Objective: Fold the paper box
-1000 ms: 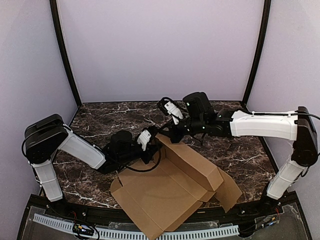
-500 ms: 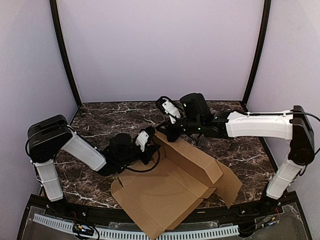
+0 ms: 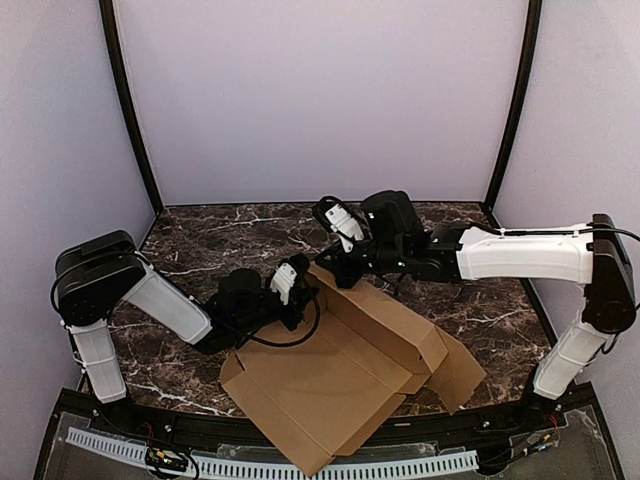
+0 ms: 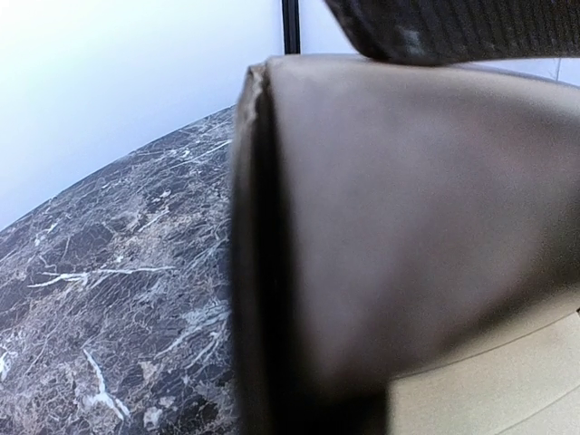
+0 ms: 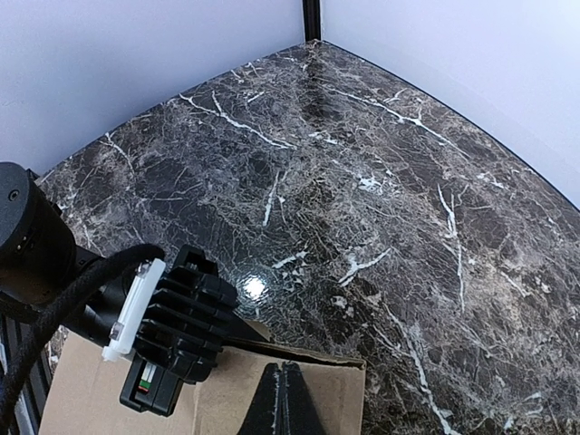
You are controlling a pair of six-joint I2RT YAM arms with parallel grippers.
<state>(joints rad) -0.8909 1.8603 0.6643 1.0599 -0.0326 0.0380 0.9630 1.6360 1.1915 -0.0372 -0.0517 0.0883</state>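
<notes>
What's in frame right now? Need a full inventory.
paper box: one, plain brown, partly folded, near centre of the table
table: one, dark marble with white veins, under everything
walls: three, pale lilac, back and sides
posts: two, black, back corners
slotted strip: one, white, along the near edge
left arm: one, white and black, reaching in from the left
right arm: one, white and black, from the right
left gripper: one, black, shut on the box's far-left edge
right gripper: one, black, shut, tips at the box's far flap
</notes>
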